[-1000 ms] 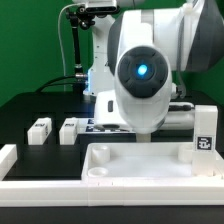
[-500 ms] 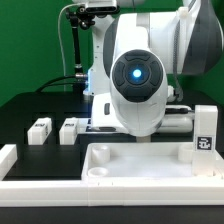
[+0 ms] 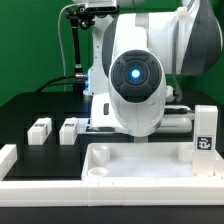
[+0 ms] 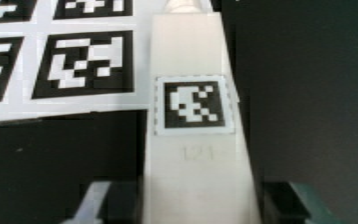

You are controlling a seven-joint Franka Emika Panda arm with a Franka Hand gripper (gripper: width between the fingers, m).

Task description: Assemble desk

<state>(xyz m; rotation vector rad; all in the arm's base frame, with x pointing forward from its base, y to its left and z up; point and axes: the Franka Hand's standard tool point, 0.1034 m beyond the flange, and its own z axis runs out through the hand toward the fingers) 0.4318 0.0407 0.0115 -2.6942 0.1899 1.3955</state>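
The large white plastic rectangular tabletop (image 3: 140, 165) with raised rim lies on the black bench (image 3: 30, 108), at 6 o'clock in the exterior view. A short white square upright leg (image 3: 203, 135) stands at its 3 o'clock end. A second leg (image 3: 40, 130) and a third leg (image 3: 68, 130) lie at 9 o'clock from the arm. In the wrist view, a tagged white fourth leg (image 4: 197, 150) lies between the dark fingers (image 4: 98, 200) of the tool (image 4: 194, 200), near the marker board (image 4: 69, 55). They clamp it.
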